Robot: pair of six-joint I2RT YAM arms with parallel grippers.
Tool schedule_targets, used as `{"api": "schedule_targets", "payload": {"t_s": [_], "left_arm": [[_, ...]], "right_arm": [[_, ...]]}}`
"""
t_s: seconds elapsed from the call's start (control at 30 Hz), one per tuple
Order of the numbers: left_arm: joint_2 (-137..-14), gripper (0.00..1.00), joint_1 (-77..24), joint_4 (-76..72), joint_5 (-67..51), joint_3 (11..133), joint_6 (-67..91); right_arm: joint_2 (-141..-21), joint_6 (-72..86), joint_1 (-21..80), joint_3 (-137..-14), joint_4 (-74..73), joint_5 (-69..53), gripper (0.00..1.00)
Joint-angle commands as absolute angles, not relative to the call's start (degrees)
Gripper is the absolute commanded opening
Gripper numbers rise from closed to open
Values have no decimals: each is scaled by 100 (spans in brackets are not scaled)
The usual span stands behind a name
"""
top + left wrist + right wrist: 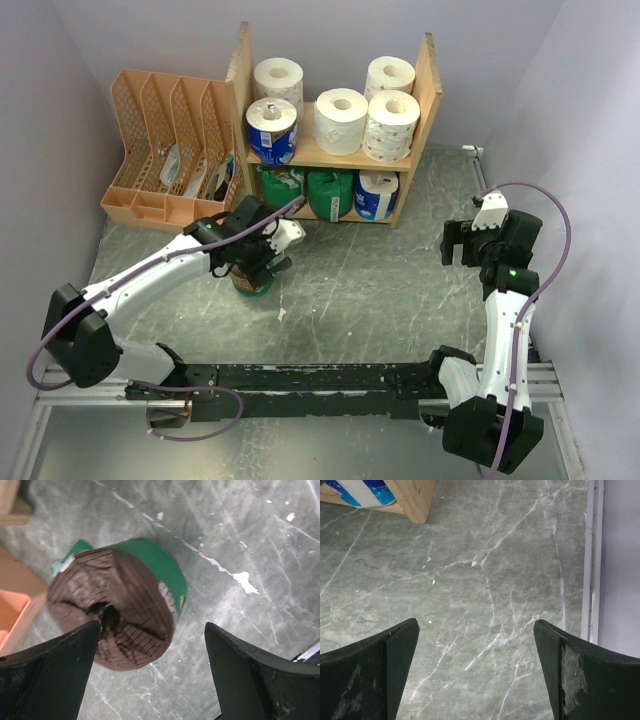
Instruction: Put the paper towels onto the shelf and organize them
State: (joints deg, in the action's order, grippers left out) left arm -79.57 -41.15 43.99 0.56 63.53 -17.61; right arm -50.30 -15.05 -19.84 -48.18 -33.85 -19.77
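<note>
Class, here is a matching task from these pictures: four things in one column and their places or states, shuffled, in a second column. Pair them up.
Things
1. brown-ended green roll
2. dark blue roll
3. peach organizer
4. right tool

Places or states
A. left of the shelf
B. open above bare table
C. shelf's upper tier, left end
D. on the table, below the left tool

Pairs: 1-D, 2-C, 3-A, 4-B
</note>
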Motion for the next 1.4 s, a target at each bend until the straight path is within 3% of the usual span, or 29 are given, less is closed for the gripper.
{"api": "schedule_targets", "payload": {"t_s": [0.0, 0.27, 1.37], "left_arm": [[-7403, 98, -4139, 4201, 680, 6376, -1654], [-6999, 99, -4137, 4241, 103, 5958, -1978], [-7707, 90, -4132, 3965, 152, 6001, -1774]], "right_arm": [[-5024, -1547, -2038, -4786, -3387, -2047, 100], [-5084, -1564, -2039, -4794, -3398, -2087, 100], [-5107, -1582, -2039, -4798, -3410, -2145, 100]]}}
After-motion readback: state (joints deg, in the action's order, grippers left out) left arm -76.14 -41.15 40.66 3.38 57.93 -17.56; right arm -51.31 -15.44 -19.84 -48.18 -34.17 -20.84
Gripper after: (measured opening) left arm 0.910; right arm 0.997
